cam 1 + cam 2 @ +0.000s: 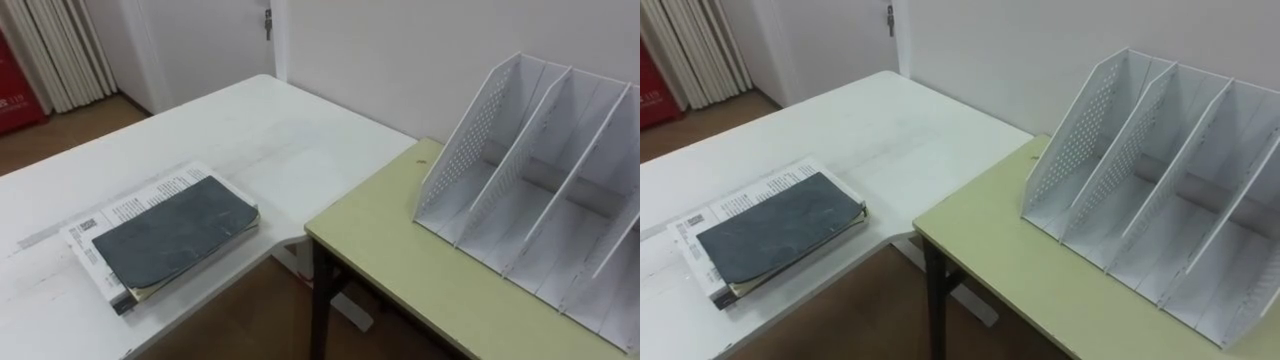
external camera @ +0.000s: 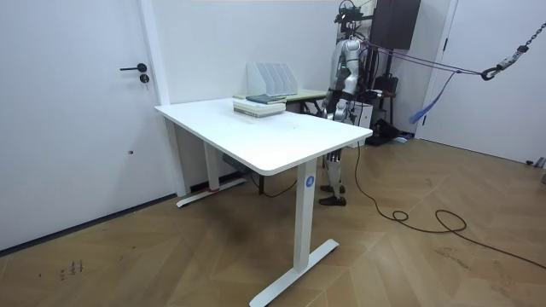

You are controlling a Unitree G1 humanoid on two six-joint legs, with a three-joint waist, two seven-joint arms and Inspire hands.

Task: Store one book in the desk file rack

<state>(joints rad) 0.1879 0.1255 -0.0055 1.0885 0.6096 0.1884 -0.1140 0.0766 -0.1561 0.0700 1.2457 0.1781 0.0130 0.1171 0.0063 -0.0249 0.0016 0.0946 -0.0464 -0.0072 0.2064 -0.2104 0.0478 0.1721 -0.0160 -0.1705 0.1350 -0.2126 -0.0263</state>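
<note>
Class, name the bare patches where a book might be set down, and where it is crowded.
Free: the white table between the book stack and the wall; the front strip of the green desk, between its edge and the file rack; the rack's empty slots. Crowded: the desk's rear, under the rack.

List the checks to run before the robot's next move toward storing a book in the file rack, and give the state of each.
1. Dark grey book tops the stack, nothing on it: ok.
2. White book beneath lies flat on the white table: ok.
3. File rack stands upright on the green desk: ok.
4. Rack compartments in view are empty: ok.
5. Books within the robot's reach: cannot tell.
</note>
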